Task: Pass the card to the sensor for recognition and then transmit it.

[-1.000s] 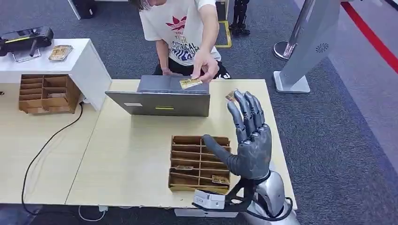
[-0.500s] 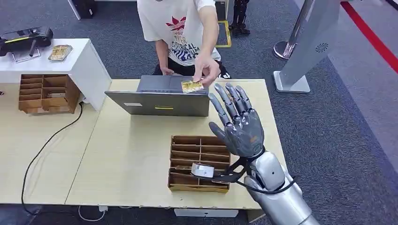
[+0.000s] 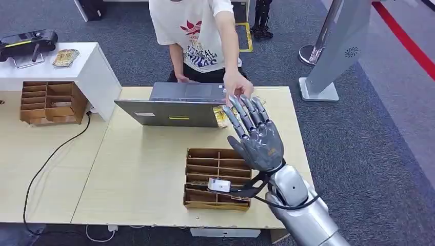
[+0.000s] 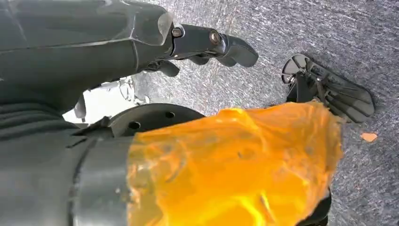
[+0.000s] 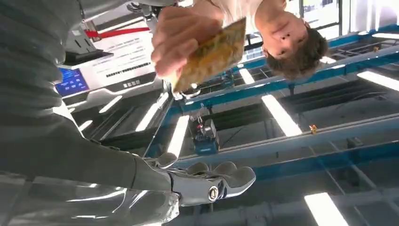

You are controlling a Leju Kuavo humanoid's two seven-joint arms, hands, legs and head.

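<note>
A person across the table holds a gold card [image 3: 221, 116] in one hand [image 3: 237, 87], just past the front corner of the grey laptop [image 3: 179, 105]. My right hand [image 3: 255, 137] is raised over the table, fingers spread and pointing at the card, and it holds nothing. In the right wrist view the card [image 5: 211, 52] sits in the person's fingers, apart from my fingertips [image 5: 230, 179]. My left hand [image 4: 141, 42] hangs by my side over the carpet, its fingers [image 4: 226, 44] loosely extended and holding nothing.
A brown divided card box [image 3: 218, 177] lies under my right forearm near the table's front edge. A second box [image 3: 51, 101] stands at far left beside a white side table [image 3: 97, 66]. A black cable [image 3: 51, 154] crosses the left tabletop. A grey kiosk stand [image 3: 333, 51] is on the right.
My right hand has tipped forward and reached toward the person. The person has lowered the card from over the laptop down to my fingertips.
</note>
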